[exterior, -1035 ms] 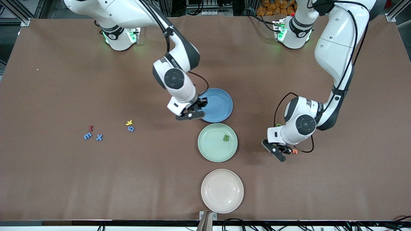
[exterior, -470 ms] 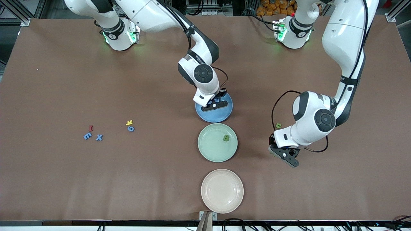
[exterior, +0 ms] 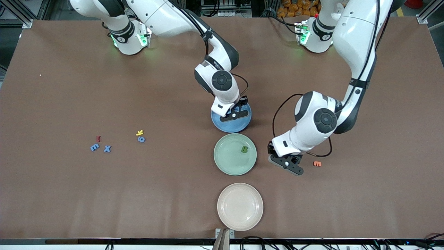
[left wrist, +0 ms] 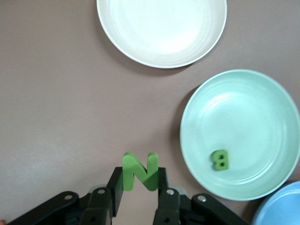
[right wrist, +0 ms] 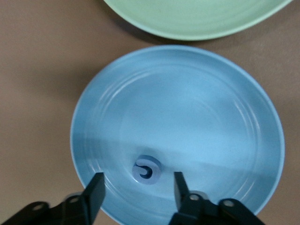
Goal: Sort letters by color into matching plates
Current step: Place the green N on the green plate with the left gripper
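1. Two letters are in hand or just out of it. A green N [left wrist: 139, 170] is clamped between the fingers of the left pincer [exterior: 286, 163], in the air over bare counter [exterior: 69, 194] beside the mint green plate [exterior: 225, 163], toward the left arm's end. A blue letter [right wrist: 146, 169], curled like a G or a 6, lies flat in the blue plate [right wrist: 225, 117] between the parted fingers of the right pincer [right wrist: 137, 186], which hangs low over that plate and grips nothing.
2. Judged by their look, the letters are light and foam-like, slightly yielding, matt rather than slippery, and not fragile. A light pinch across two opposite flat edges should hold one, as the N is held by its lower part.
3. Each piece is tiny, flat and thick-edged, far smaller than a plate.
4. A green B [exterior: 244, 149] already lies in the mint green plate.
5. Blue E [exterior: 94, 147], blue X [exterior: 107, 149] and a blue 6 [exterior: 141, 139] lie on the counter toward the right arm's end, among a red letter [exterior: 98, 139] and a yellow letter [exterior: 139, 132].
6. An orange letter [exterior: 317, 163] lies near the left pincer; the cream plate [exterior: 225, 218], nearest the front camera, is empty.
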### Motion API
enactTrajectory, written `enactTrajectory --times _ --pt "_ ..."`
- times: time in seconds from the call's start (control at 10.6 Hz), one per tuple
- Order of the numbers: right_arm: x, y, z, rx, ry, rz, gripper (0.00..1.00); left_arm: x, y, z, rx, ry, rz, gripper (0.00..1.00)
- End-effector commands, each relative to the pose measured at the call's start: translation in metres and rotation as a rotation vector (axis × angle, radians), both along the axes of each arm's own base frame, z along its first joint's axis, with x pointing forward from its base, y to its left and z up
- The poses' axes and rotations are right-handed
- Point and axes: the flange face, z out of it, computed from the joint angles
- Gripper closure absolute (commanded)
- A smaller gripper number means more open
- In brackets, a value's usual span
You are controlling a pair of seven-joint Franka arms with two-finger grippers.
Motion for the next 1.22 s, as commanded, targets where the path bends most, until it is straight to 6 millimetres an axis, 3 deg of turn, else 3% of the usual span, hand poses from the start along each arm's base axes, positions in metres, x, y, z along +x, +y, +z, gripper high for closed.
enactTrajectory --times 0.0,0.28,0.38,0.75,0.85,0.94,1.13 --pt "0.016 -0.004 0.023 0.01 -0.024 -0.012 0.0 -0.008 -0.041 0.001 -0.043 0.052 0.183 1.0" --pt "0.049 -0.044 0.054 -0.025 -0.013 0.009 0.0 -0.024 -0.098 -0.004 -0.095 0.076 0.374 1.0" --pt "0.067 -0.067 0.062 -0.039 -0.015 0.002 0.0 -0.032 -0.119 -0.013 -0.125 0.075 0.434 1.0" --pt "0.118 -0.142 0.104 -0.024 -0.036 0.005 0.0 -0.052 -0.168 -0.054 -0.222 0.046 0.629 1.0" --pt "0.128 -0.162 0.115 -0.035 -0.042 0.027 0.0 -0.052 -0.179 -0.06 -0.252 0.064 0.705 0.84" --pt "0.139 -0.187 0.125 -0.038 -0.032 0.036 0.0 -0.052 -0.182 -0.064 -0.256 0.071 0.727 0.01" --pt "0.164 -0.244 0.141 -0.038 -0.03 0.039 0.0 -0.053 -0.184 -0.061 -0.243 0.041 0.713 0.0"
